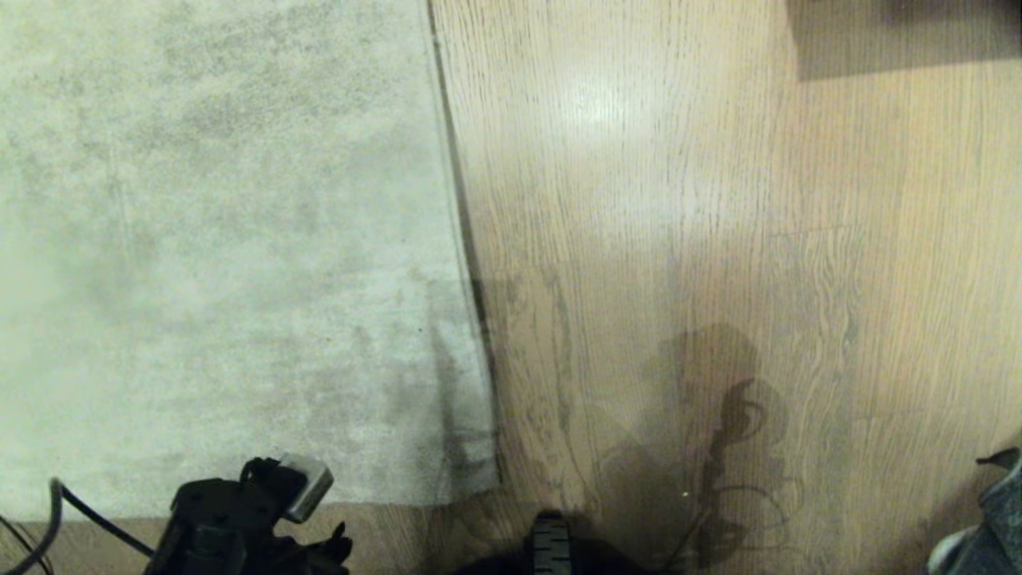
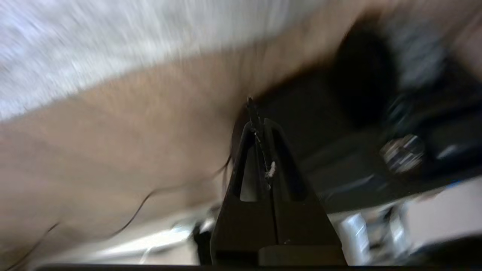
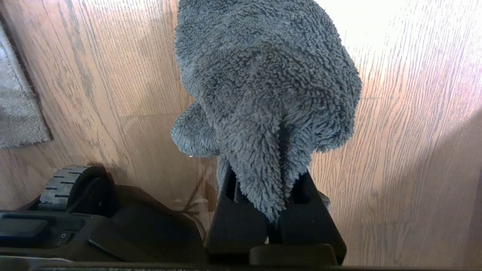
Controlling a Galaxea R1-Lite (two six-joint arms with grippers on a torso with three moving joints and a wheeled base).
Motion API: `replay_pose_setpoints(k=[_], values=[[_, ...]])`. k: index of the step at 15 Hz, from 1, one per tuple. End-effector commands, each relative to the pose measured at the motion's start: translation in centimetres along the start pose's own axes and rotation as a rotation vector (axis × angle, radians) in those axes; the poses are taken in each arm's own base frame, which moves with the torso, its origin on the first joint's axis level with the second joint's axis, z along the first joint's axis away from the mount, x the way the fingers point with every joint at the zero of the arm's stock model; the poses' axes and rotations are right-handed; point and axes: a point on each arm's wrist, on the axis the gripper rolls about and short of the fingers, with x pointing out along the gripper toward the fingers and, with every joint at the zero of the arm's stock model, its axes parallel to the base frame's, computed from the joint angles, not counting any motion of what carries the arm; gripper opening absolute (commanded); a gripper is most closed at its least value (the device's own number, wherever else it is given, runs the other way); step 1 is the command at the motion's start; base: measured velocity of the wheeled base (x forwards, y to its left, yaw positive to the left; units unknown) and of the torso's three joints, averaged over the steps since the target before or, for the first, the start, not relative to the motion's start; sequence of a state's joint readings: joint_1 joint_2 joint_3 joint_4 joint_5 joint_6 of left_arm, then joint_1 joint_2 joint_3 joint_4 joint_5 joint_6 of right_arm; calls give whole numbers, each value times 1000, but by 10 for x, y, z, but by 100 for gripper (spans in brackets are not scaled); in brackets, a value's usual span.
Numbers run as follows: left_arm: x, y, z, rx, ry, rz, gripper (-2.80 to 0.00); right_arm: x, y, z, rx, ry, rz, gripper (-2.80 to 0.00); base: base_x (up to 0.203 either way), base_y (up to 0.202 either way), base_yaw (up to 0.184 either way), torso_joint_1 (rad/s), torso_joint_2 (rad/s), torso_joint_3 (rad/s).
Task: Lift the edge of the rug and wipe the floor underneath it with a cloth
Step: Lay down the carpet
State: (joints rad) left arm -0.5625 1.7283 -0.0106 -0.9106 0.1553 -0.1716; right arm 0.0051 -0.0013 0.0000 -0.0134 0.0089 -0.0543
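The pale grey rug [image 1: 207, 239] lies flat on the left, and its straight rug edge [image 1: 465, 239] runs down to a near corner. To its right the wood-plank floor [image 1: 679, 200] is bare. My left arm [image 1: 239, 511] is low at the rug's near border. In the left wrist view the left gripper [image 2: 260, 124] is shut with nothing in it, over the floor [image 2: 113, 124] beside the rug [image 2: 113, 37]. My right gripper [image 3: 271, 180] is shut on the fuzzy grey cloth [image 3: 263, 75], which hangs over the floor [image 3: 414, 131]. A bit of that cloth [image 1: 994, 519] shows at the head view's lower right.
My base and one of its wheels [image 1: 551, 543] sit at the bottom middle, close to the rug's near corner [image 3: 19, 113]; the wheel [image 3: 60, 184] also shows in the right wrist view. A dark shape [image 1: 902, 36] lies at the far right. A black cable [image 1: 80, 503] trails at the lower left.
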Motion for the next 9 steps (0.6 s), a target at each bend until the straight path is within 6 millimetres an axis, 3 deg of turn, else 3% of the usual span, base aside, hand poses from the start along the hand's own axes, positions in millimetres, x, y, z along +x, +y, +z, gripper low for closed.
replay_pose_setpoints(k=[1,5,9], values=[[23,-4,-10,51,123,16,-280,0,0,0,-1,1,0,-280,0,0,0,0,0,0],[43,-8,-7,101,180,37,-280,0,0,0,-1,1,1,-280,0,0,0,0,0,0],[63,-14,13,193,232,107,-280,0,0,0,-1,1,1,-280,0,0,0,0,0,0]])
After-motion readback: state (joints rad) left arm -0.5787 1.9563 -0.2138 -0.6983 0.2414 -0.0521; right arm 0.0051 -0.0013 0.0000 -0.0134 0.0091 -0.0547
